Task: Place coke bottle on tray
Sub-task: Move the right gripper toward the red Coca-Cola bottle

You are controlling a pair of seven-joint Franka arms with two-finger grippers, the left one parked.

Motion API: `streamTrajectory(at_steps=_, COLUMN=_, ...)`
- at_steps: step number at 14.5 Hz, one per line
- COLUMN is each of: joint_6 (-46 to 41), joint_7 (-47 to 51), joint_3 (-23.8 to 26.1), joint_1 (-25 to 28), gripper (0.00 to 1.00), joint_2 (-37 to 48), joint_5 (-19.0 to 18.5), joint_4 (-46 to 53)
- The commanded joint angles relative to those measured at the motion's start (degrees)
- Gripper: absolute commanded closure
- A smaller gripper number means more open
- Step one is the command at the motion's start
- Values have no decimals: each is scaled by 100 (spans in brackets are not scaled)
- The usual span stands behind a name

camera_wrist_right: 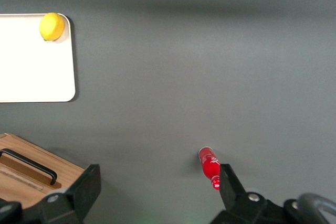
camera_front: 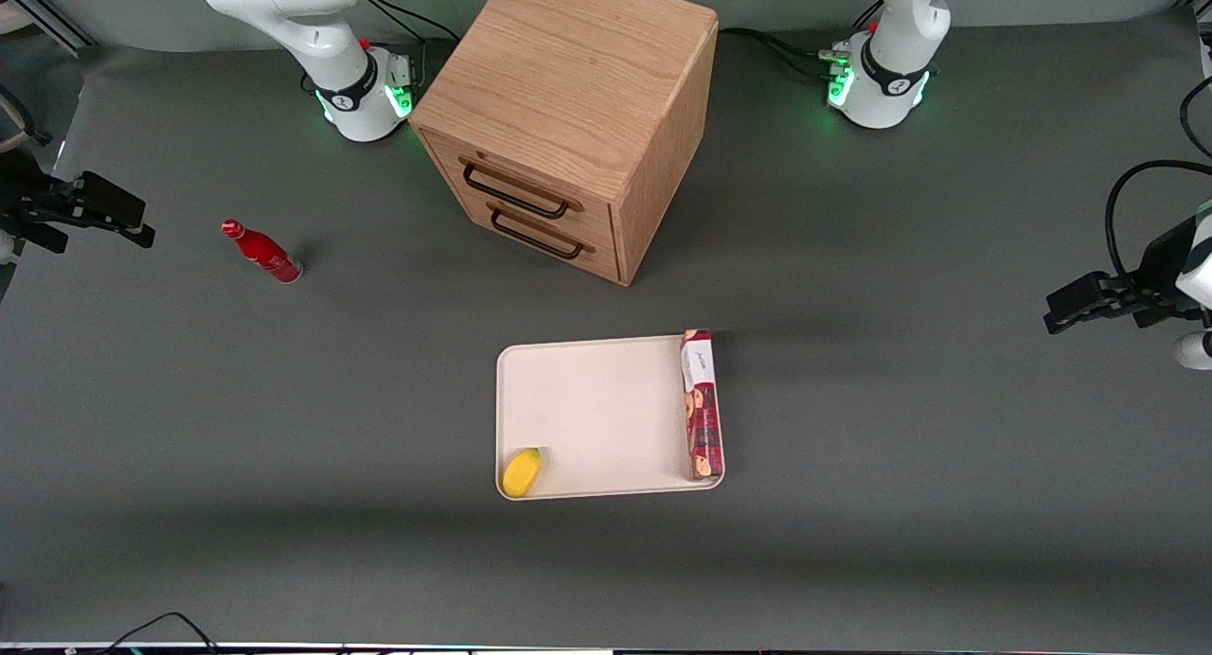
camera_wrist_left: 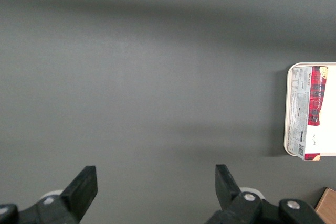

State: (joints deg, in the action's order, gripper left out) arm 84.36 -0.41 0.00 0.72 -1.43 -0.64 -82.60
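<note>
The coke bottle (camera_front: 262, 252), small, red, with a red cap and a silvery base, is on the grey table toward the working arm's end. It stands upright. The cream-white tray (camera_front: 597, 399) lies mid-table, nearer the front camera than the wooden cabinet. My right gripper (camera_front: 114, 215) hovers above the table, farther toward the working arm's end than the bottle, apart from it. In the right wrist view the gripper (camera_wrist_right: 157, 187) is open and empty, and the bottle (camera_wrist_right: 209, 165) shows just beside one finger (camera_wrist_right: 229, 181). The tray (camera_wrist_right: 31, 72) shows there too.
A wooden two-drawer cabinet (camera_front: 568, 115) stands at the back middle, drawers shut; it also shows in the right wrist view (camera_wrist_right: 31, 177). On the tray lie a yellow fruit (camera_front: 522, 472) in one corner and a long red biscuit box (camera_front: 702, 404) along one edge.
</note>
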Motion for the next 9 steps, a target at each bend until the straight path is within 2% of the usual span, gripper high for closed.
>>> streamTrajectory(at_steps=1, joint_6=-226, joint_7=111, joint_3=-79, joint_1=77, gripper=0, joint_2=46, joint_5=11, joint_4=86)
streamTrajectory(at_steps=4, joint_6=-236, joint_7=59, joint_3=-88, joint_1=24, gripper=0, joint_2=29, joint_5=3, joint_4=86)
streamTrajectory(at_steps=6, joint_6=-681, joint_7=-81, joint_3=-157, joint_1=-37, gripper=0, joint_2=177, joint_5=-15, joint_4=-10)
streamTrajectory(at_steps=7, joint_6=-780, joint_7=-90, joint_3=-245, joint_1=-29, gripper=0, joint_2=378, joint_5=-15, joint_4=-228)
streamTrajectory(at_steps=9, joint_6=-728, joint_7=-117, joint_3=-456, joint_1=-28, gripper=0, joint_2=1141, joint_5=-137, joint_4=-1306)
